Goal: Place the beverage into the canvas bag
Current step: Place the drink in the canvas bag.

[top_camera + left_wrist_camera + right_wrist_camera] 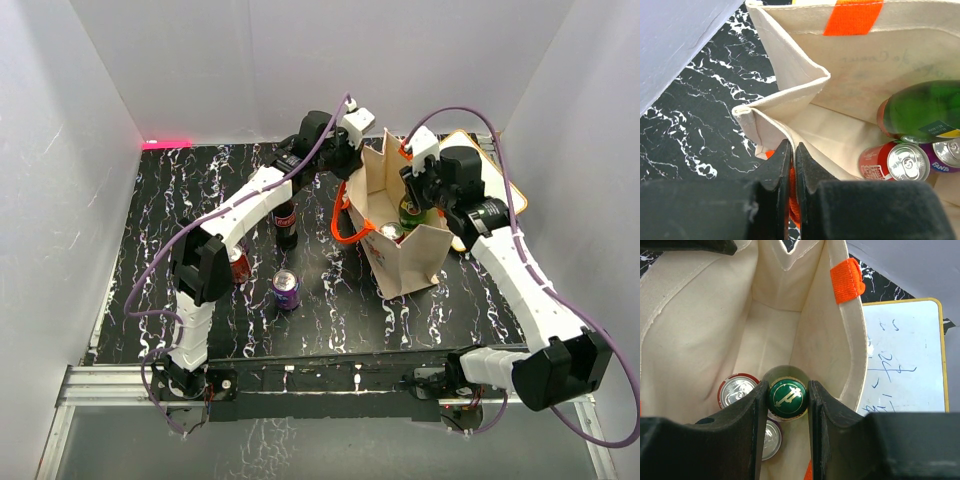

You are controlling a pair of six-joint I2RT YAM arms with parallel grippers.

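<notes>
On the black marbled surface our bag stands open. Our left tool is clenched on its canvas rim. Our right tool grasps the green bottle by its cap, inside the bag with two cans. We see a loose can standing left of the bag.

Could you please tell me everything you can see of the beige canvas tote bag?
The beige canvas tote bag stands upright and open on the black marbled table. It is creased cloth with orange loop handles; one hangs down its left side. Inside are a red can, a purple can and a green bottle that the right gripper holds by the cap. The left gripper is shut on its left rim.
</notes>
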